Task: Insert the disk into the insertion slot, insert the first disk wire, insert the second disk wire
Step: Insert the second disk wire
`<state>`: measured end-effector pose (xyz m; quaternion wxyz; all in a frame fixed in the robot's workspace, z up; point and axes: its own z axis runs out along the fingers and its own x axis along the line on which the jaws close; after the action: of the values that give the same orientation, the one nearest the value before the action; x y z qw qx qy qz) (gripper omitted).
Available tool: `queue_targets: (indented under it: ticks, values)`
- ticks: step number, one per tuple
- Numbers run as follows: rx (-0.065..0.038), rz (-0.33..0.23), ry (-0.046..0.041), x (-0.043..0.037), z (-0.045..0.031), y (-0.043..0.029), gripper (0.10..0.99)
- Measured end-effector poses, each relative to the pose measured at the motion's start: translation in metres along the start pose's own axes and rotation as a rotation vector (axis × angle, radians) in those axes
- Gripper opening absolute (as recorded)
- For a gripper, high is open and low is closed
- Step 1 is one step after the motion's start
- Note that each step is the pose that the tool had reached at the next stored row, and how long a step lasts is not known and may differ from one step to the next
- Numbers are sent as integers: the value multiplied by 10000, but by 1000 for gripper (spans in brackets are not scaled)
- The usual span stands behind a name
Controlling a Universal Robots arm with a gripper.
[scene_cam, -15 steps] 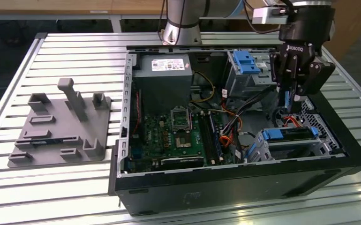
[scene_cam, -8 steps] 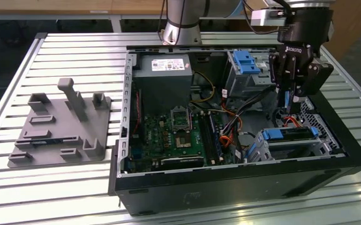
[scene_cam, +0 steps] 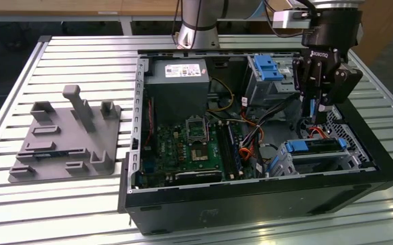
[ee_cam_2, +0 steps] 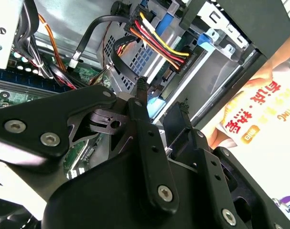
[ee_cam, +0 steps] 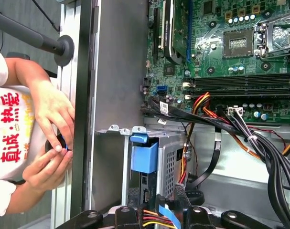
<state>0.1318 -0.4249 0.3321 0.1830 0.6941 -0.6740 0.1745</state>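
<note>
Gripper (ee_cam_2: 162, 92) hangs above the disk (scene_cam: 316, 146), half hidden inside the insertion slot (scene_cam: 319, 162); it is part open and holds nothing.

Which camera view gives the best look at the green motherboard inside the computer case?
The exterior view: there the motherboard lies almost whole in the open case, socket and slots plain. The first wrist view gives one part close up, some behind cables. The second wrist view gives slivers of its green board.

High exterior view; wrist views inside case (scene_cam: 251, 196)
</note>
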Motion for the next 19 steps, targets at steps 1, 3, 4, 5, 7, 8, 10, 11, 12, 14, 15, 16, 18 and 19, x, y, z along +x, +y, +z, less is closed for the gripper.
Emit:
queue_targets:
  ticks: [1, 3, 4, 5, 7, 8, 10, 11, 12, 14, 15, 16, 18, 19]
  values:
    - [-8, 16, 4, 0, 0, 0, 420]
    - [-24, 50, 3, 0, 0, 0, 420]
    - [-32, 66, 4, 0, 1, 0, 420]
    - [-42, 84, 3, -1, 1, 0, 420]
    - [-62, 122, 4, -1, 1, 0, 420]
    - [-71, 137, 7, 0, 1, 0, 420]
    - [-80, 153, 12, 0, 1, 0, 420]
    - [-82, 156, 15, 0, 1, -1, 420]
    - [-83, 158, 16, 0, 1, -1, 420]
    - [-83, 158, 21, -1, 2, -2, 420]
    - [-84, 158, 28, -1, 3, -2, 420]
    - [-84, 158, 36, -2, 3, -3, 420]
    - [-84, 159, 68, -2, 4, -3, 420]
    - [-85, 159, 92, -2, 5, -3, 420]
